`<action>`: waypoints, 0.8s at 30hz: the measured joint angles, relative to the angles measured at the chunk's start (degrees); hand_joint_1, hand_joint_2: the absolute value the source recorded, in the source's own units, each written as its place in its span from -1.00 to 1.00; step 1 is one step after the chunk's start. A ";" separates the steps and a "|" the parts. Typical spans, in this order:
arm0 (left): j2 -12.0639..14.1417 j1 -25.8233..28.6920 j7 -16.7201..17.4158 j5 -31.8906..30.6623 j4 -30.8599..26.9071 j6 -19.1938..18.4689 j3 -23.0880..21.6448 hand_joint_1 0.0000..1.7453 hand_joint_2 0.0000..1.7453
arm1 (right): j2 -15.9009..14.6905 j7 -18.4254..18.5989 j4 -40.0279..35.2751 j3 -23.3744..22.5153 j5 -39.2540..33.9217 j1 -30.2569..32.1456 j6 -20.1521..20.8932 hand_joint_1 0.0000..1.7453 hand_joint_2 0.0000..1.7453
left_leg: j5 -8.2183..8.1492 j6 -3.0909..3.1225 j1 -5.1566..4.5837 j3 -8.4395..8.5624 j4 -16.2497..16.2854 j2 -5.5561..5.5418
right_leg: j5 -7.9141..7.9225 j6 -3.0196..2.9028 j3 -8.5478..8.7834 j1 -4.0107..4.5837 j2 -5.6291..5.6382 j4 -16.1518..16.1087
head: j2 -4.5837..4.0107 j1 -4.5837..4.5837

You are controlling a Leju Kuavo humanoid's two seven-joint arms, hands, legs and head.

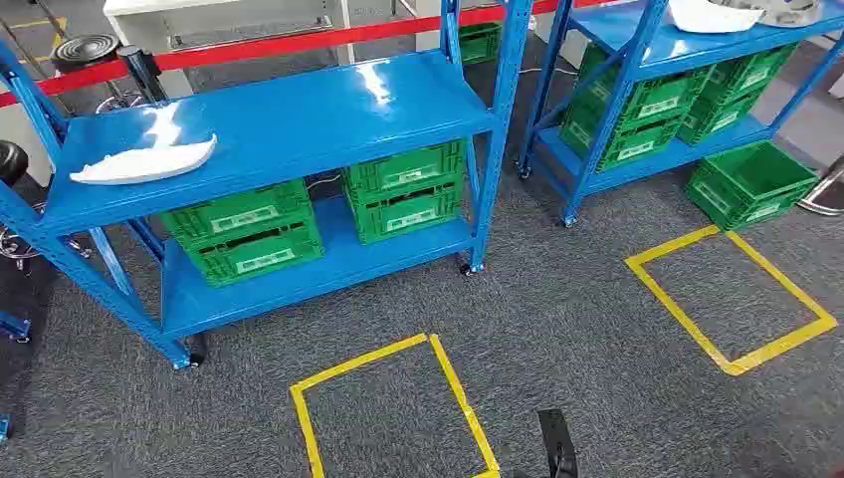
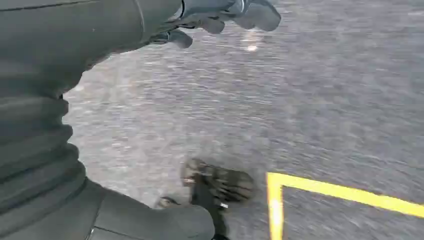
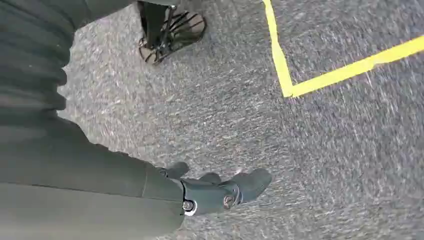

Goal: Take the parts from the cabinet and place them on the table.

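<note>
A: Fingers? (image 2: pixel 220 20)
B: Left hand (image 2: pixel 200 17) hangs over grey carpet (image 2: pixel 325 100), fingers apart, empty. Right hand (image 3: pixel 220 192) likewise.
A: The part?
B: Head view: white part (image 1: pixel 144 162) lies flat on the blue cabinet (image 1: pixel 299 119) top shelf, left end, long axis along the shelf, narrow tip pointing right.

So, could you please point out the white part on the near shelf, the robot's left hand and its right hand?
white part (image 1: pixel 144 162): head view, middle of its top face.
left hand (image 2: pixel 220 20): left wrist view, its fingers.
right hand (image 3: pixel 220 192): right wrist view, its fingers.
</note>
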 joint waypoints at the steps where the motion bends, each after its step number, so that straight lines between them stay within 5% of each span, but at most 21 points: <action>1: -0.26 -1.01 -1.26 -1.02 0.00 0.02 0.00 -1.00 1.00 | 0.24 -0.35 0.11 -1.02 0.00 -0.18 -0.24 -1.00 1.00 | 0.02 0.00 0.00 -0.01 0.00 -0.01 | 0.01 0.01 0.01 0.00 0.00 0.00 | 0.00 0.00; 8: -2.27 -8.14 -9.85 -4.66 -0.81 0.09 -4.33 -1.00 1.00 | 1.45 -2.18 1.31 -8.62 -0.13 -1.48 -0.65 -1.00 1.00 | 0.08 0.00 0.00 0.01 0.00 0.00 | 0.09 0.05 0.03 0.01 -0.02 0.02 | 0.00 0.00; 23: -2.27 -19.37 -17.85 4.00 -6.82 0.16 -31.46 -1.00 1.00 | 2.10 -3.30 2.71 -12.97 3.19 -2.85 1.25 -1.00 1.00 | 0.16 0.00 0.00 0.02 0.00 -0.01 | 0.13 0.09 0.04 0.02 -0.02 0.05 | 0.00 0.00; 24: -2.10 -20.00 -18.13 4.96 -7.52 0.48 -33.63 -1.00 -1.00 | 2.10 -3.30 2.76 -12.97 3.56 -2.85 1.44 -1.00 1.00 | 0.16 0.00 0.00 0.02 0.00 -0.01 | 0.13 0.09 0.04 0.01 -0.01 0.05 | 0.00 0.00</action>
